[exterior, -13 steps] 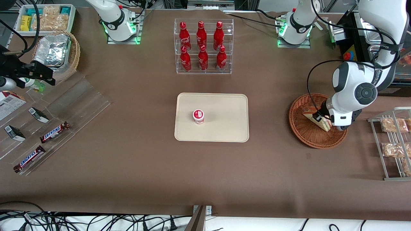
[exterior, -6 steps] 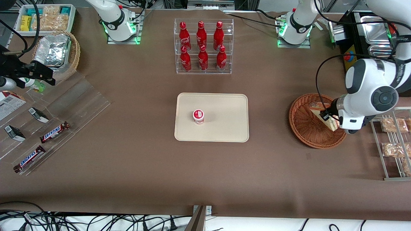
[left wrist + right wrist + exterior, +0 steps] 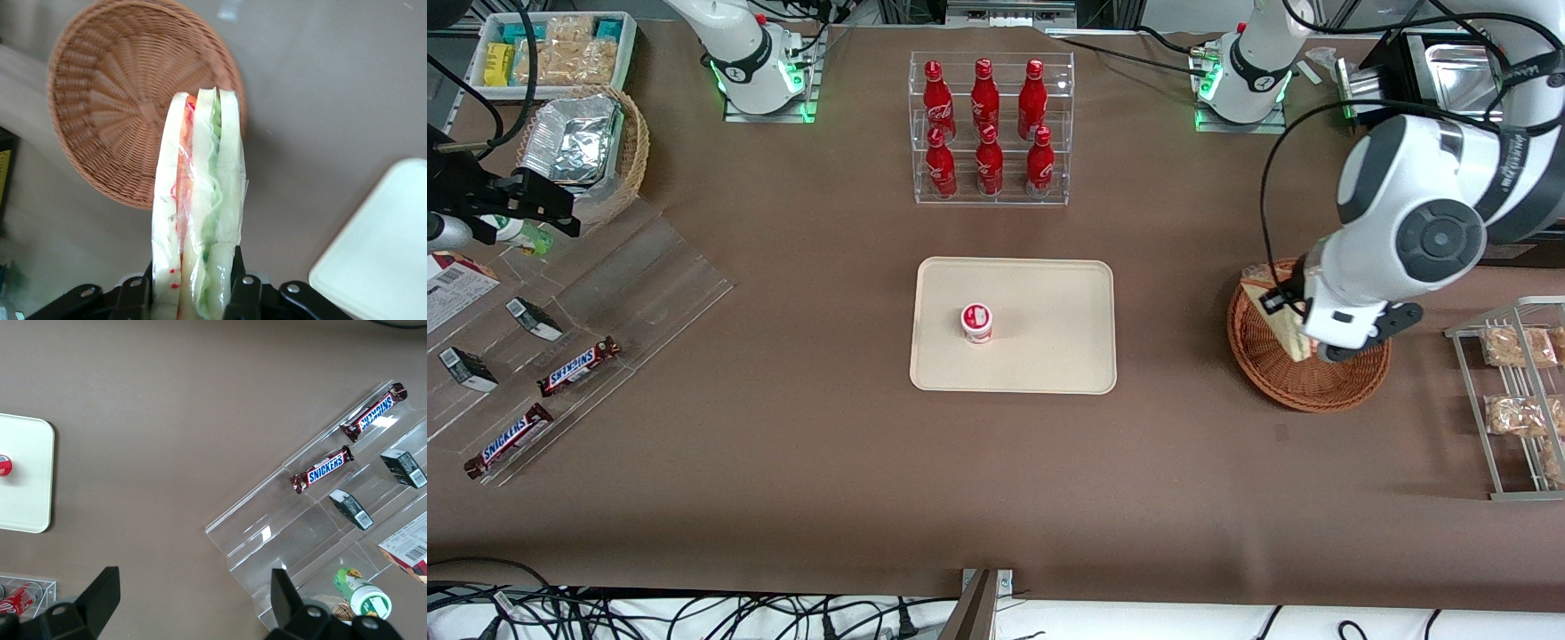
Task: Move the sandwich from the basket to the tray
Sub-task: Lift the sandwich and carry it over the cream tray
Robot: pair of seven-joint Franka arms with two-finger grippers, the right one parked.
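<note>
The sandwich (image 3: 1276, 313), a pale wedge in clear wrap with green and red filling, is held clear above the reddish-brown wicker basket (image 3: 1316, 388). My left gripper (image 3: 1294, 327) is shut on it, over the basket's edge nearest the tray. In the left wrist view the sandwich (image 3: 198, 200) stands on edge between the black fingers (image 3: 241, 293) of the gripper (image 3: 193, 297), with the basket (image 3: 120, 113) below holding nothing. The cream-beige tray (image 3: 1049, 356) lies at the table's middle, and its corner shows in the left wrist view (image 3: 380, 260).
A small red-and-white cup (image 3: 976, 322) stands on the tray. A clear rack of red bottles (image 3: 989, 129) stands farther from the camera. A wire rack of bagged pastries (image 3: 1516, 391) is beside the basket. A clear stand with Snickers bars (image 3: 578, 356) lies toward the parked arm's end.
The gripper has lifted the sandwich out of the basket and carried it a little toward the tray. The arm's wrist has swung over the basket.
</note>
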